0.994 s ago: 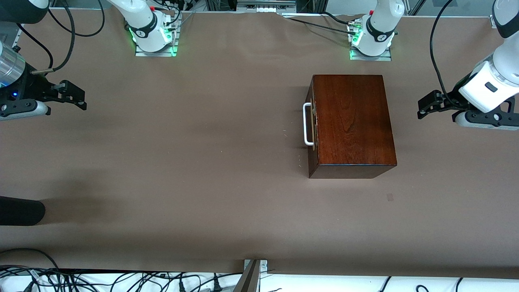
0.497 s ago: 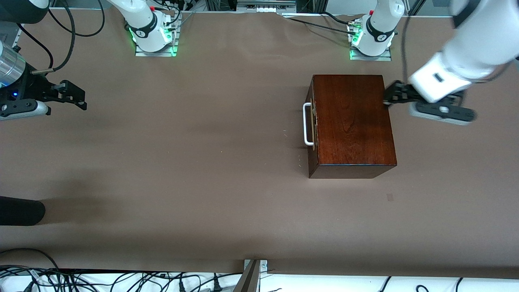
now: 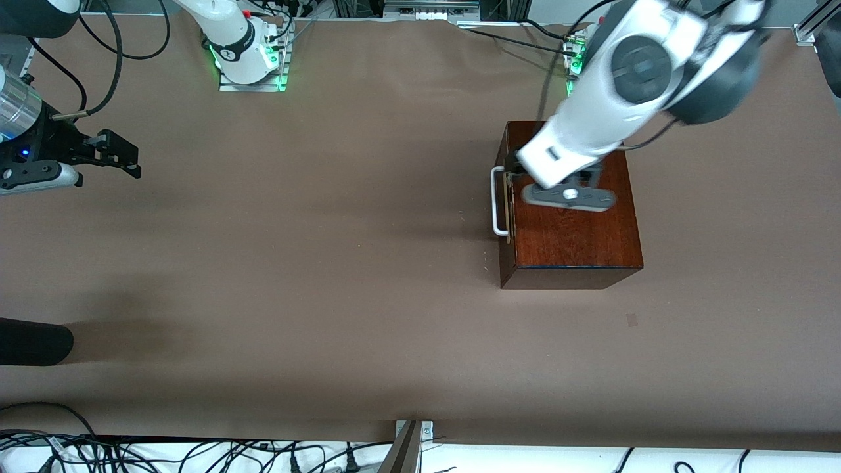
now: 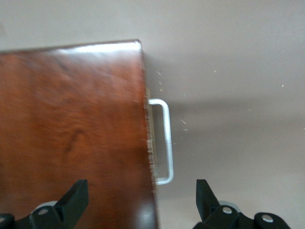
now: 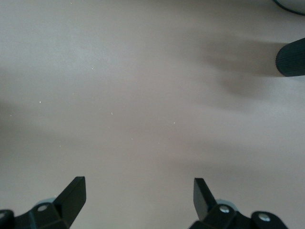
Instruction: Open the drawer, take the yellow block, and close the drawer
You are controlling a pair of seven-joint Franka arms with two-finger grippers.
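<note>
While the right arm waits at its end of the table, the right gripper [image 3: 125, 157] hangs over bare brown table covering [image 3: 315, 263], fingers [image 5: 71, 193] spread wide with nothing between them; open, matte, faintly creased surface runs from it toward the box, and a dark rounded object [image 3: 33, 341] lies at the table edge, nearer to the front camera than this gripper. Item two: glossy dark mahogany box [image 3: 571, 230], rectangular, sharp-edged, grain visible on the lid, standing toward the left arm's end of the table. Its drawer [image 3: 504, 203] is shut flush; the white U-shaped bar handle [image 3: 497, 200] projects from the drawer front toward the right arm's end, with free table in front of it. The left gripper [image 4: 138, 198] is over the lid's handle-side edge, fingers [image 4: 76, 195] apart and empty, one over wood, the other over table past the handle. The yellow block is not visible.
</note>
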